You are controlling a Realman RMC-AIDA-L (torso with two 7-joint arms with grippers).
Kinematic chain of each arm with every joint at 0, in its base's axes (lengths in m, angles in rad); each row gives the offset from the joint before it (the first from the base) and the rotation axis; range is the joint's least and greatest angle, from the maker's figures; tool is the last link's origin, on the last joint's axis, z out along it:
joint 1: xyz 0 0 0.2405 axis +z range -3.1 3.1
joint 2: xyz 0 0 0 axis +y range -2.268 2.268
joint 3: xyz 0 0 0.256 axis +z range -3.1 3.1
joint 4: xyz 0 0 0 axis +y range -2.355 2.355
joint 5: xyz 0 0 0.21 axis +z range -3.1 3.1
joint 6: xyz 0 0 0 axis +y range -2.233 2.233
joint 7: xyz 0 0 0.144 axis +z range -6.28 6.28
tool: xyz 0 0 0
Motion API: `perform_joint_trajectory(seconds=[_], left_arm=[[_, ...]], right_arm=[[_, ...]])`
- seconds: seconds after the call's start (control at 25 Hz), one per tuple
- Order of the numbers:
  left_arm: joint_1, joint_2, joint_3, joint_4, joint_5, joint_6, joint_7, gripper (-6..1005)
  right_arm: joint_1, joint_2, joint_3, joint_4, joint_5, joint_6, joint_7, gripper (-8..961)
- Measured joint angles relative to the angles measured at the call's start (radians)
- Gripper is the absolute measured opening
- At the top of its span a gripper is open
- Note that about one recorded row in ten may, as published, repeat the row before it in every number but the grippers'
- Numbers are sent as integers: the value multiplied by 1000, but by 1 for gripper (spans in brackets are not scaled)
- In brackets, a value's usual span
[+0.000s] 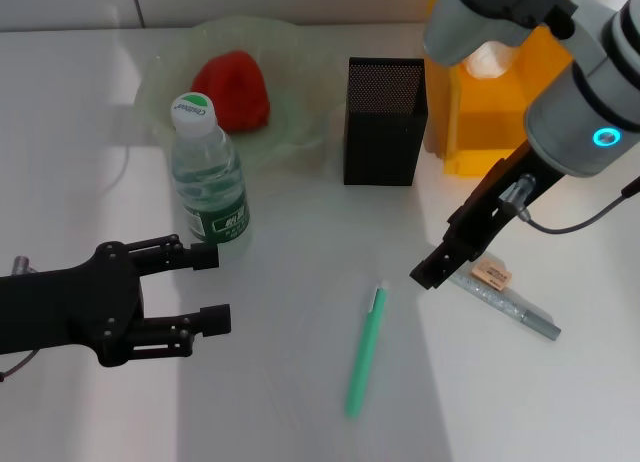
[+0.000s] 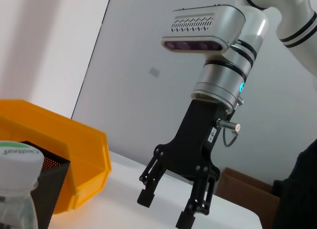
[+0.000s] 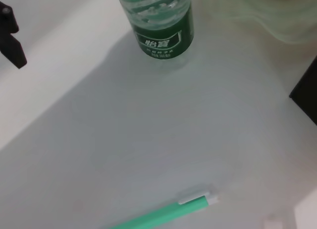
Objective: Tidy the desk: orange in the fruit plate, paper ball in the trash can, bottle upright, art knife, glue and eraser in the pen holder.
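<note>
Trash can (image 1: 500, 112) half behind arm.

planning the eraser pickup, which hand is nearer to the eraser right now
Right. The right hand hovers just beside the eraser, which lies near the table's right edge. The left hand is far across the table, open beside the upright bottle.

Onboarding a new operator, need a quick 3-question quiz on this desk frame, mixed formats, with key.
1. True or false: the bottle stands upright.
2. The orange lies in: A) trash can B) fruit plate C) pen holder.
3. Which pincer hangs closest to the eraser?

Key: 1 true. 2 B. 3 the right pincer, open; the left pincer, also open, is by the bottle.
</note>
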Motion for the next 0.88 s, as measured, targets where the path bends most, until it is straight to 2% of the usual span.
perform_joint_trajectory(seconds=[0.2, 0.24, 0.44, 0.68, 0.88], left_arm=[[1, 13, 3, -1, 8, 8, 0, 789], [2, 17, -5, 1, 22, 17, 0, 789], [8, 28, -33, 4, 61, 26, -1, 789], [14, 30, -97, 1, 117, 29, 3, 788], [16, 22, -128, 0, 160, 24, 10, 788]], right_arm=[[14, 2, -102, 65, 18, 81, 40, 842], [17, 2, -149, 90, 18, 119, 58, 842], [38, 3, -227, 155, 18, 199, 96, 840], [51, 4, -261, 201, 25, 259, 133, 840], [66, 5, -288, 260, 81, 325, 141, 841]])
